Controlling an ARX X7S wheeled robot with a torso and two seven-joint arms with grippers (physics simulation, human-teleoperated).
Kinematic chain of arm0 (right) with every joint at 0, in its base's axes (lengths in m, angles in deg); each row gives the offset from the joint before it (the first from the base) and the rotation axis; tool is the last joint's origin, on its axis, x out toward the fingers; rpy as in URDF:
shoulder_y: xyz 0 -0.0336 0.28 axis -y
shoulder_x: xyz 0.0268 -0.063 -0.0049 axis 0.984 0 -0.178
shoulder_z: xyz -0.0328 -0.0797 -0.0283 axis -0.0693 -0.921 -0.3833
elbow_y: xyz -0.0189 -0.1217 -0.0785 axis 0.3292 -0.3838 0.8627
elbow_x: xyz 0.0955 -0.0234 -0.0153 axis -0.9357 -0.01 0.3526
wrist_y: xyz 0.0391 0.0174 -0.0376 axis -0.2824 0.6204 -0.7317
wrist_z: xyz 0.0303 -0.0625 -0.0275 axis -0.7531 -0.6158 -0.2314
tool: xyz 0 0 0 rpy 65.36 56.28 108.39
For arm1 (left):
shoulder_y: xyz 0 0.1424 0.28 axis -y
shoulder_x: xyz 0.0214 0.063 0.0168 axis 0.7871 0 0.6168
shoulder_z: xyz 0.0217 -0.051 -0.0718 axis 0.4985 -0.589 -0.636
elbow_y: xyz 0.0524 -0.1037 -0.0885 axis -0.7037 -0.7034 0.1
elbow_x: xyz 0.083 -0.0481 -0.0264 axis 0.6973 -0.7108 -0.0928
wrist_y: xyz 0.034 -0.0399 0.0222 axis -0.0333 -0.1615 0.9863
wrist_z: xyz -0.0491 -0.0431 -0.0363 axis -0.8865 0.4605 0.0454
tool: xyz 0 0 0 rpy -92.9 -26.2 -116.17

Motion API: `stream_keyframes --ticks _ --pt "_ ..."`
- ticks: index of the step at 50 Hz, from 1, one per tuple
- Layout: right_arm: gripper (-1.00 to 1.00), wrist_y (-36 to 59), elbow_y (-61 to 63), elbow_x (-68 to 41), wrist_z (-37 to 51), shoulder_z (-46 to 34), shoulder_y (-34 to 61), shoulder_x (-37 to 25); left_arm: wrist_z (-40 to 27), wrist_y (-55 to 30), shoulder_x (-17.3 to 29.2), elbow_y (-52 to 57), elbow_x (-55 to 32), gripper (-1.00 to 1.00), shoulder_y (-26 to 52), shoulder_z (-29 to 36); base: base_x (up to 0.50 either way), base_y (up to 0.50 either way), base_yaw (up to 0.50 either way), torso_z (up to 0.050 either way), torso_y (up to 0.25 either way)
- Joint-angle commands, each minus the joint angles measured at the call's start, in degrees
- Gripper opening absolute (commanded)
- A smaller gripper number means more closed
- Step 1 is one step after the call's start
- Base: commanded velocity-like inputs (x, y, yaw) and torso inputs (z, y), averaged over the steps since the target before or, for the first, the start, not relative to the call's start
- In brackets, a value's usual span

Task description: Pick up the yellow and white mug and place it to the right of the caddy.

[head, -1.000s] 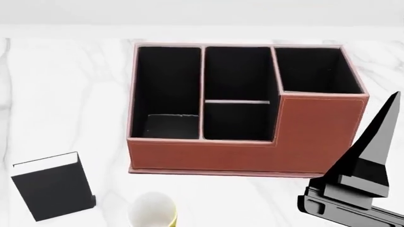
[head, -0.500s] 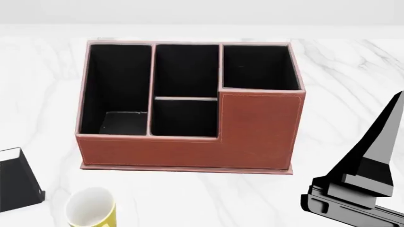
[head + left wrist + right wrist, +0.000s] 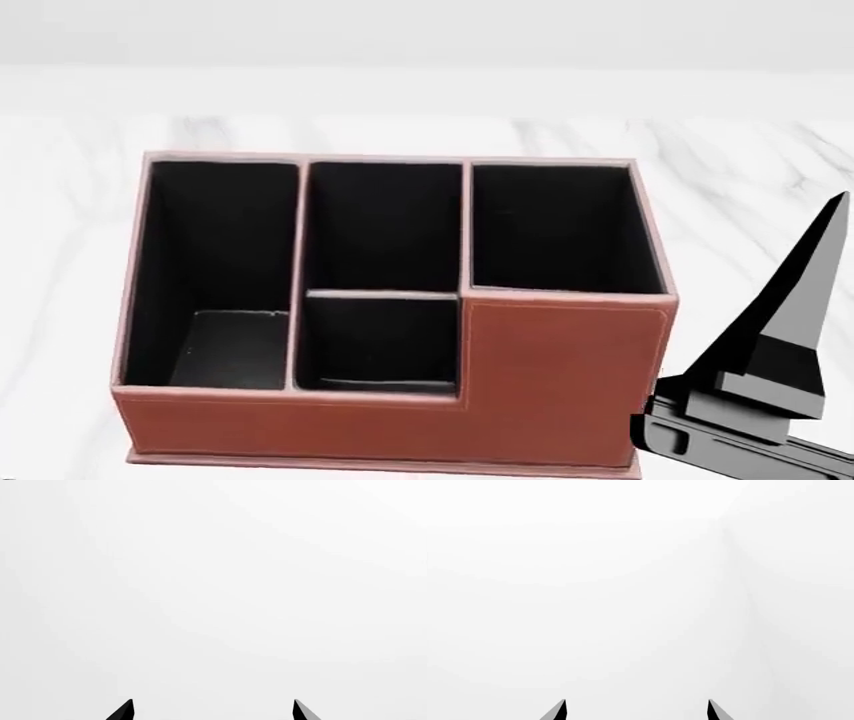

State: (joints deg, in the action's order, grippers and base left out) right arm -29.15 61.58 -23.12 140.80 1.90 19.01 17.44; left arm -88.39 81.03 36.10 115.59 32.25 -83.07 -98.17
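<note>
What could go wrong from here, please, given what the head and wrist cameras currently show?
1. No yellow and white mug shows in any current view, so a reach for it would be blind until the head looks back down.
2. The right gripper is raised well away from the reddish-brown leather-look caddy, but a low sideways swing might knock it.
3. Both wrist cameras see only blank white past the open fingertips, giving no cue for alignment.

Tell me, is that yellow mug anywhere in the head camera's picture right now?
No, only the caddy, the marble table and the right gripper show there.
</note>
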Motion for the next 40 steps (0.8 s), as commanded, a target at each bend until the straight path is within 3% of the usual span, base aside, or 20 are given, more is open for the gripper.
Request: stream_keyframes --ticks 1,16,28,32,36,40 --pt "1.00 -0.56 0.04 0.01 0.32 -0.41 0.04 -0.56 0.10 0.04 0.00 -0.02 0.07 1.00 0.00 0.17 0.46 0.00 0.00 0.000 0.000" --pt "1.00 -0.57 -0.14 0.08 1.06 -1.60 0.55 -0.74 0.37 0.06 0.00 0.01 0.09 1.00 -0.01 0.46 0.45 0.00 0.00 0.000 0.001" --pt "1.00 7.37 1.21 2.35 1.96 -8.53 5.50 -1.14 0.35 0.22 0.00 -0.02 0.56 1.00 0.00 0.95 0.01 0.00 0.00 0.000 0.001" --pt "1.00 8.01 1.52 -2.21 2.93 -8.78 6.97 -2.09 0.31 0.30 0.00 -0.02 0.77 1.00 0.00 1.21 0.00 0.00 0.00 0.000 0.000" --pt "1.00 8.86 1.80 -6.36 4.78 -14.50 10.98 -4.26 0.26 0.40 0.00 -0.02 1.16 1.00 0.00 1.58 0.00 0.00 0.00 0.000 0.000" --pt "1.00 15.29 0.31 -5.49 2.99 -21.36 14.90 -1.75 0.22 0.52 0.00 -0.02 1.56 1.00 0.00 2.05 0.00 0.00 0.00 0.000 0.000"
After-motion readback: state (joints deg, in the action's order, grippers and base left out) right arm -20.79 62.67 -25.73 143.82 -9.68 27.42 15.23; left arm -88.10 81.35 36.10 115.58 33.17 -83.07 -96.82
